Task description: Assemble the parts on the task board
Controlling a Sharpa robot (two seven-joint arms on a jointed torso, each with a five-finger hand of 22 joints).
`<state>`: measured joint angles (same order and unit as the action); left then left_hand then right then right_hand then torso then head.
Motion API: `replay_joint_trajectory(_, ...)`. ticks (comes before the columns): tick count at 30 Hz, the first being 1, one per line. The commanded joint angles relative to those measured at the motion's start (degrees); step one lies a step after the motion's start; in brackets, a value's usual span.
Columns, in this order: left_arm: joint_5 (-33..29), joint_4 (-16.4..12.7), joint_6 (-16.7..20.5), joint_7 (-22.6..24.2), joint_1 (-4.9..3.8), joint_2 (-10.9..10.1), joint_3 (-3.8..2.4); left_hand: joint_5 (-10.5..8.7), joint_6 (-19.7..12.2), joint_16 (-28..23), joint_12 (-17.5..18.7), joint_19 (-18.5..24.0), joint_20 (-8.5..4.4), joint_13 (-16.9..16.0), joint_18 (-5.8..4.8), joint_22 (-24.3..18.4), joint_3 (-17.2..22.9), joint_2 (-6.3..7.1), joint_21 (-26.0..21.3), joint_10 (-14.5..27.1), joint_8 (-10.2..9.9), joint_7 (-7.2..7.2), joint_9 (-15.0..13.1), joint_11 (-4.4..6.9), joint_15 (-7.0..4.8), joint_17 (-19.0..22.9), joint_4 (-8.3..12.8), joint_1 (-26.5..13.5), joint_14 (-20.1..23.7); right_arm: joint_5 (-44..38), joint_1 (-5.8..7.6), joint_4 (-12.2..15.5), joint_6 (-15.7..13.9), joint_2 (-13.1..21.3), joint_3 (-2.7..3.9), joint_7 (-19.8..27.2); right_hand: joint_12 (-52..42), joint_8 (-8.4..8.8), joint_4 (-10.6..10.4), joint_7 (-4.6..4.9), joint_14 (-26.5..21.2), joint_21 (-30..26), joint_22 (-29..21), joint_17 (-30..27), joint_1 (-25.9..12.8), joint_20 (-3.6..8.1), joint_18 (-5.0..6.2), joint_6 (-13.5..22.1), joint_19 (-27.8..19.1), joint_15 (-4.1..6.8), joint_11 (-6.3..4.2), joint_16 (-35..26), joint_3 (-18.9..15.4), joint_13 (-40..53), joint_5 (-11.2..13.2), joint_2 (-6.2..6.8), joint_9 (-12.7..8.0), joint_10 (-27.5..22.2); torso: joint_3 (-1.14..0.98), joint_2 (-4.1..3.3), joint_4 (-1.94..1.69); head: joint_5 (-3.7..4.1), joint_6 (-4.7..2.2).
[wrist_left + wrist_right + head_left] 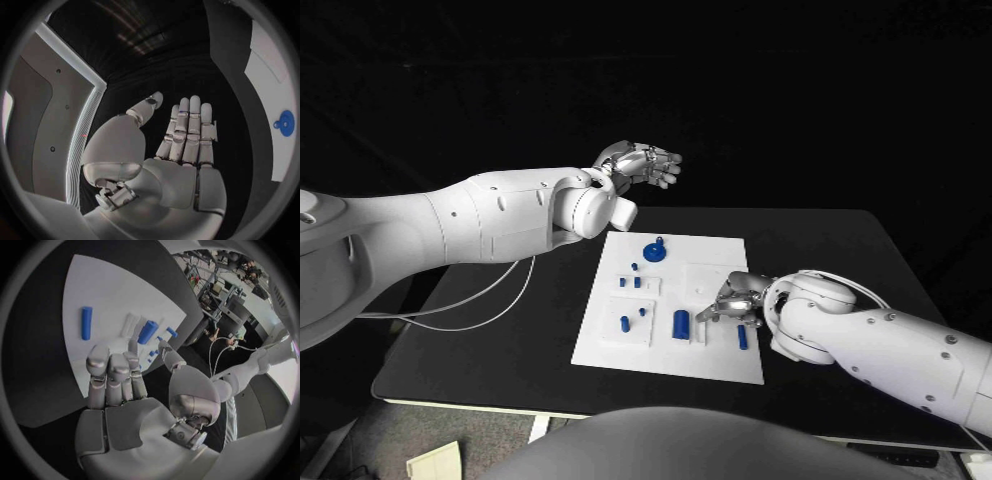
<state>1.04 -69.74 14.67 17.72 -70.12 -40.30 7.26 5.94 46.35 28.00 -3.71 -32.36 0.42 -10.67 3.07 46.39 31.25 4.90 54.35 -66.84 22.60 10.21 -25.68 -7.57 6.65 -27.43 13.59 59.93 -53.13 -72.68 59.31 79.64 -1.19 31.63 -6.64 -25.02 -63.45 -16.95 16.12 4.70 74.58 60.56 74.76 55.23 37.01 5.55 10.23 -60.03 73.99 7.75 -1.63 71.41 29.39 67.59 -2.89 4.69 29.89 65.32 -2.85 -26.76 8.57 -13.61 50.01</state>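
Now: right hand (733,301) over task board (718,252), fingers partly curled, holding nothing.
Likely reaching; next, grasp blue peg (741,337). Left hand (640,164) raised, fingers straight, holding nothing.

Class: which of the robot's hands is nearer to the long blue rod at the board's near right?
Right. The right hand hovers just beside the long blue rod on the task board; the left hand is raised beyond the board's far edge.

The black table (488,340) carries the work area, its pale front edge showing along the near side. White cables (473,305) loop across its left portion. On the floor beside the table's near left corner lies a light-coloured flat object (433,462), perhaps cardboard or paper.
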Motion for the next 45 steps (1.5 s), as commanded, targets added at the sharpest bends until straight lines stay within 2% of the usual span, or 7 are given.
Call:
replay_joint_trajectory(1, 0.29, -0.24, -0.55, 0.4, -0.08, -0.11, -0.04, 0.23, -0.36, -0.2, -0.34, 0.09, 0.37, 0.08, 0.87, 0.07, 0.06, 0.2, -0.23, 0.35, 0.21, -0.23, 0.08, -0.06, -0.12, -0.07, -0.28, -0.29, -0.4, 2.22, 0.96, 1.49, -2.5, 2.12, 0.57, 1.92, 0.02, 0.07, -0.1, 0.06, 0.14, -0.27, -0.08, -0.03, 0.79, 0.35, 4.77, 0.23, 0.05, -0.06, 0.01, -0.2, 0.6, 0.05, 0.07, 0.12, 0.18, 0.24, -0.06, 0.05, 0.16, -0.01, -0.01)
replay_joint_trajectory(4, 0.3, -0.29, -0.51, 0.41, -0.08, -0.26, -0.03, 0.23, -0.36, -0.22, -0.34, 0.09, 0.37, 0.09, 0.87, 0.08, 0.06, 0.21, -0.23, 0.35, 0.22, -0.23, 0.08, -0.06, -0.12, -0.09, -0.28, -0.28, -0.4, 2.28, 1.54, 2.6, -2.43, 4.12, 1.11, 1.82, -0.07, -0.03, -0.17, 0.05, 0.21, -0.28, -0.11, -0.02, 1.62, 0.36, 4.77, 0.18, 0.19, -0.06, 0.0, -0.2, 1.36, 0.09, 0.07, 0.24, 0.35, 0.37, -0.12, 0.07, 0.22, 0.11, -0.01)
replay_joint_trajectory(8, 0.31, -0.3, -0.52, 0.4, -0.08, -0.32, -0.01, 0.23, -0.35, -0.23, -0.35, 0.09, 0.37, 0.09, 0.87, 0.09, 0.06, 0.21, -0.23, 0.34, 0.23, -0.23, 0.09, -0.06, -0.12, -0.11, -0.27, -0.27, -0.41, 2.34, 1.83, 3.49, -2.26, 5.62, 1.21, 1.75, -0.11, -0.1, -0.41, 0.06, 0.27, -0.3, -0.16, -0.01, 2.67, 0.32, 4.77, 0.22, 0.35, -0.08, 0.01, -0.22, 2.55, 0.1, 0.07, 0.69, 0.57, 0.46, -0.19, 0.05, 0.2, 0.3, -0.01)
replay_joint_trajectory(16, 0.31, -0.3, -0.62, 0.41, -0.07, -0.08, 0.0, 0.23, -0.34, -0.26, -0.36, 0.09, 0.37, 0.1, 0.87, 0.1, 0.06, 0.21, -0.24, 0.33, 0.25, -0.23, 0.1, -0.05, -0.12, -0.16, -0.27, -0.25, -0.42, -0.5, 1.65, 2.99, -1.84, 3.19, 1.19, 2.75, -0.26, -0.31, -0.47, 0.02, 0.35, -0.27, -0.17, 0.02, 4.32, 0.22, 4.77, 0.05, 0.56, -0.06, -0.02, -0.24, 4.13, 0.18, 0.07, 1.76, 0.97, 0.64, -0.28, -0.07, -0.04, 0.86, -0.01)
replay_joint_trajectory(21, 0.31, -0.21, -0.62, 0.4, -0.07, -0.03, 0.01, 0.22, -0.34, -0.29, -0.36, 0.08, 0.38, 0.1, 0.87, 0.11, 0.06, 0.19, -0.24, 0.32, 0.26, -0.24, 0.11, -0.05, -0.12, -0.19, -0.29, -0.26, -0.43, -6.04, 0.4, 2.23, -2.78, 0.67, 1.11, 3.06, -0.42, -0.45, 0.04, -0.05, 0.42, -0.24, -0.17, 0.0, 7.02, 0.13, 4.77, -0.13, 0.69, -0.01, -0.08, -0.29, 5.67, 0.28, 0.08, 1.54, 1.23, 0.88, -0.11, -0.06, -0.13, 1.04, -0.01)
replay_joint_trajectory(29, 0.31, -0.18, -0.75, 0.36, -0.06, 0.17, 0.01, 0.22, -0.33, -0.32, -0.37, 0.08, 0.38, 0.11, 0.86, 0.12, 0.06, 0.18, -0.25, 0.3, 0.28, -0.24, 0.12, -0.05, -0.12, -0.23, -0.3, -0.26, -0.43, -17.16, -1.35, 0.54, -0.56, -2.52, 0.38, -0.52, -0.61, -0.84, 0.31, -0.21, 0.46, -0.17, -0.12, -0.04, 8.32, -0.23, 4.77, -0.73, 0.71, 0.06, -0.22, -0.35, 5.54, 0.4, 0.08, 3.92, 1.65, 1.19, 0.04, -0.11, -0.21, 1.05, -0.01)
replay_joint_trajectory(45, 0.31, -0.21, -1.02, 0.22, -0.07, 0.2, 0.01, 0.19, -0.22, -0.45, -0.47, 0.09, 0.39, 0.09, 0.85, 0.17, 0.04, 0.12, -0.28, 0.1, 0.4, -0.28, 0.15, 0.04, -0.1, -0.39, -0.38, -0.29, -0.45, -21.28, -4.08, -2.43, 1.0, -6.2, -0.09, -1.67, -0.72, -1.1, -0.74, -0.43, 0.5, -0.19, -0.11, -0.13, 7.72, -0.84, 4.77, -1.43, 0.64, 0.16, -0.42, -0.42, 4.09, 0.39, 0.08, 3.77, 1.94, 1.88, -0.04, -0.11, -0.19, 0.97, -0.01)
